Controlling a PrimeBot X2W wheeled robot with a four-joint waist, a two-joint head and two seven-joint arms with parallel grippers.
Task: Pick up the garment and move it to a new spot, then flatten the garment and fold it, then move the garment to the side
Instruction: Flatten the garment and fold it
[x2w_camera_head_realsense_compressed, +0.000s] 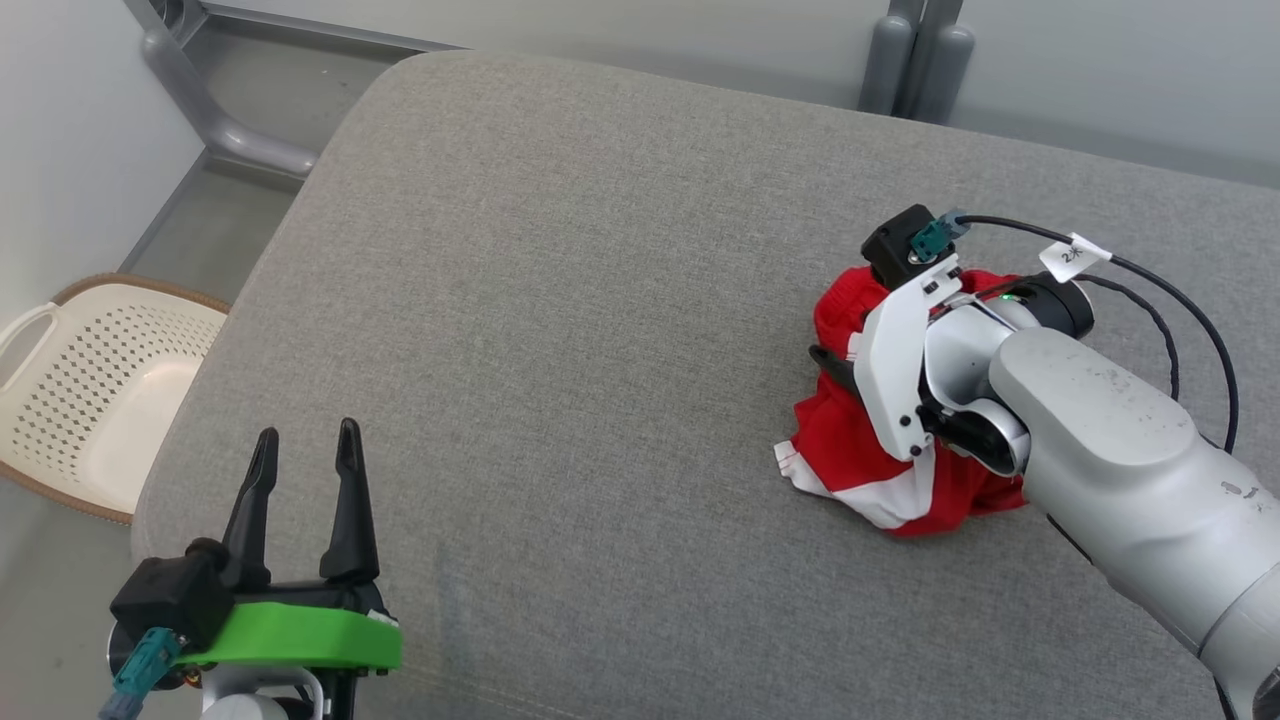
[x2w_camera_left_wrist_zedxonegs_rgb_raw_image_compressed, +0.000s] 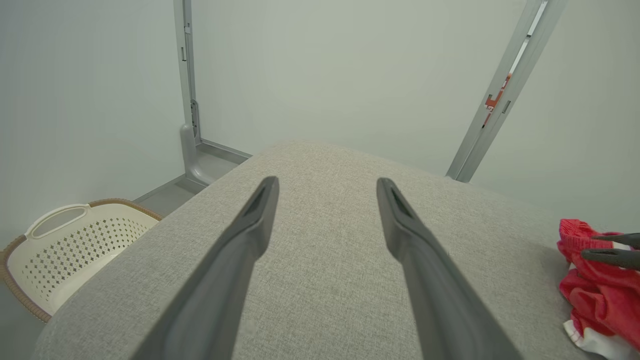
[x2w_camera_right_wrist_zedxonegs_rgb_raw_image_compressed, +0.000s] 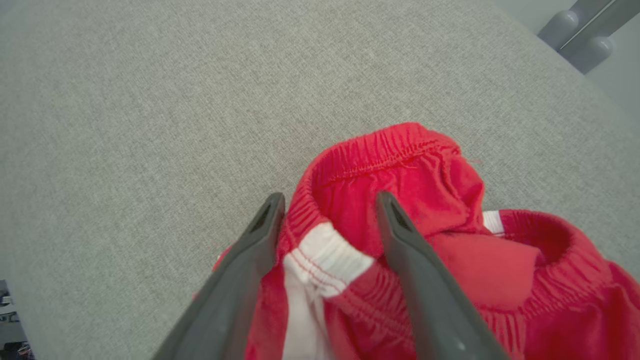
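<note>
**RIGHT GRIPPER SET ASTRIDE GARMENT WAISTBAND; LEFT GRIPPER IDLE**

1. Nearest the robot, the left gripper (x2w_camera_head_realsense_compressed: 307, 432) hovered over the near left corner of the grey cushion (x2w_camera_head_realsense_compressed: 560, 300). Its two fingers were spread wide, pointed toward the far edge, and held nothing.

2. A cream perforated basket (x2w_camera_head_realsense_compressed: 90, 400) stood on the floor just beyond that corner. It appeared to be empty.

3. The garment (x2w_camera_head_realsense_compressed: 845, 440), red with white trim, lay bunched in a heap on the right half of the cushion, well apart from the left gripper. No clear long axis could be read from the heap. In the head view it extended slightly more from near to far than from side to side.

4. The right gripper (x2w_camera_right_wrist_zedxonegs_rgb_raw_image_compressed: 329, 197) was the nearer tool by a wide margin. It reached down onto the heap. Its fingers stood apart and straddled a raised fold of the elastic waistband, with a white patch of trim lying between them. The cloth touched both inner faces, but no pinch had formed. In judgement, closing on this fold is the step in hand, and the fold lay directly in the closing path.

5. A white tag (x2w_camera_head_realsense_compressed: 1072, 255) on the black cable (x2w_camera_head_realsense_compressed: 1180, 300) of the right wrist carried a handwritten "2" and a second character that could not be read. The garment showed no brand marking.

6. Grey frame posts (x2w_camera_head_realsense_compressed: 920, 60) stood beyond the far edge.
</note>
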